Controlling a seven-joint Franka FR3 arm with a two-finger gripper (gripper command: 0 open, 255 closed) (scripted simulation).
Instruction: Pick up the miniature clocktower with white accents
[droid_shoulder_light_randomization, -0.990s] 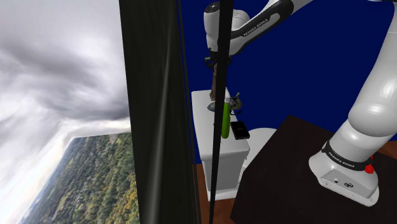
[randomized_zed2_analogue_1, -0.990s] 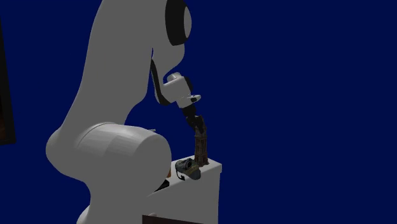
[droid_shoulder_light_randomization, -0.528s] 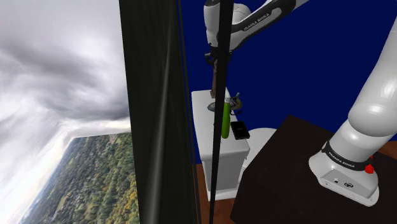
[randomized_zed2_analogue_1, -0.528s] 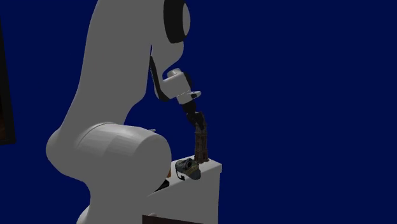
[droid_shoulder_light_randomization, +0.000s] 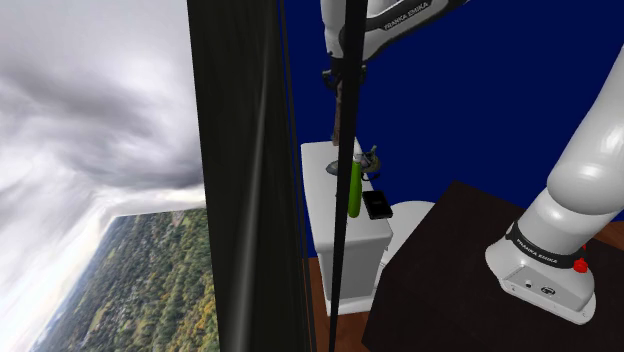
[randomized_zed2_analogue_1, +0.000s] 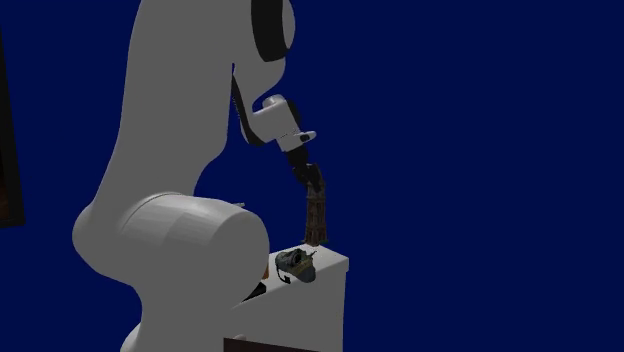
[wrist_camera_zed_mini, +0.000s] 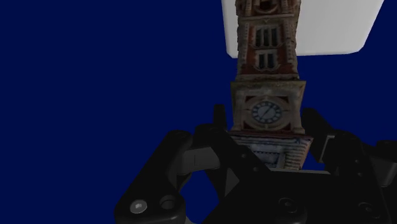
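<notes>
Check the all-black two-finger gripper (wrist_camera_zed_mini: 265, 118) in the wrist view. Its fingers are closed against both sides of the brown brick miniature clocktower with pale trim (wrist_camera_zed_mini: 266, 57). They clasp it at the roof end, just past the clock face. The tower's base points away from the hand, toward the white box-shaped pedestal (wrist_camera_zed_mini: 331, 32).

In the second exterior view, the tower hangs close to upright beneath the gripper. Its base appears just clear of the pedestal top, though you cannot tell the gap with certainty. A small grey-green object (randomized_zed2_analogue_1: 295, 265) lies on the same top, near the tower's base.

In the shoulder view, a thin black vertical pole (droid_shoulder_light_randomization: 338, 230) crosses in front of the held tower. On the pedestal you will find a green upright cylinder (droid_shoulder_light_randomization: 355, 190), with a flat black rectangular item (droid_shoulder_light_randomization: 377, 205) just beside it. The white arm rises from the dark box stand (droid_shoulder_light_randomization: 450, 280) at that view's lower right.
</notes>
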